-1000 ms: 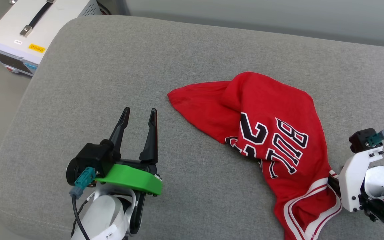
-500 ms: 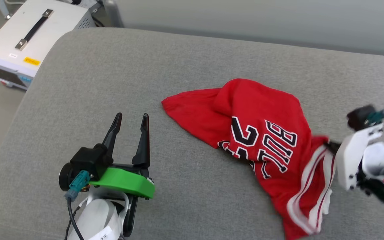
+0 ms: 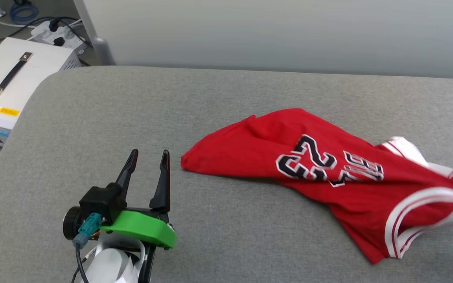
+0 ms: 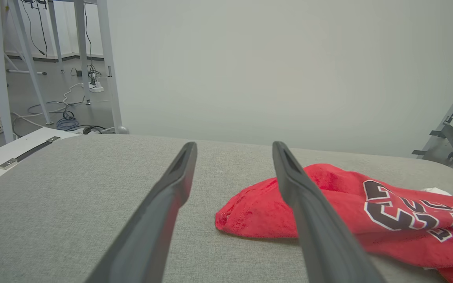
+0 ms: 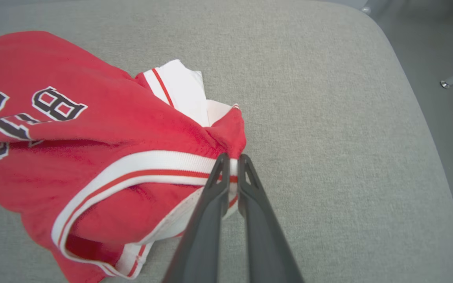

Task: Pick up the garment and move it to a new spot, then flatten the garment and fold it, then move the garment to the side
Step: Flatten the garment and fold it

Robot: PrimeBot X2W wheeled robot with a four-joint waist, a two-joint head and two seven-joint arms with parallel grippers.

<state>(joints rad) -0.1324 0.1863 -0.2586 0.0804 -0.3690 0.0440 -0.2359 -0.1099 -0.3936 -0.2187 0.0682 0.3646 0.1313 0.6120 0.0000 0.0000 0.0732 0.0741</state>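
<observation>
The garment [image 3: 321, 165] is a red jersey with black "23" lettering and white striped trim, stretched across the grey cushion [image 3: 226, 98]. In the right wrist view my right gripper [image 5: 232, 160] is shut on the garment [image 5: 92, 129] at its white striped trim, lifting that edge off the cushion. A white sleeve [image 5: 179, 92] pokes out behind. My left gripper [image 3: 148, 154] stands open over bare cushion, left of the garment's near corner. In the left wrist view the garment [image 4: 368, 208] lies to the right of the open left gripper [image 4: 232, 147].
A white equipment box [image 3: 10, 86] with a black handle stands on the floor beyond the cushion's left edge, with cables [image 3: 26, 15] behind it. A pale wall [image 3: 273, 31] runs along the back. The cushion's right edge [image 5: 419, 118] drops to the floor.
My right gripper has pulled the garment's trimmed edge up and to the right, stretching the cloth out. The head camera has tilted up. The left gripper stays open in place.
</observation>
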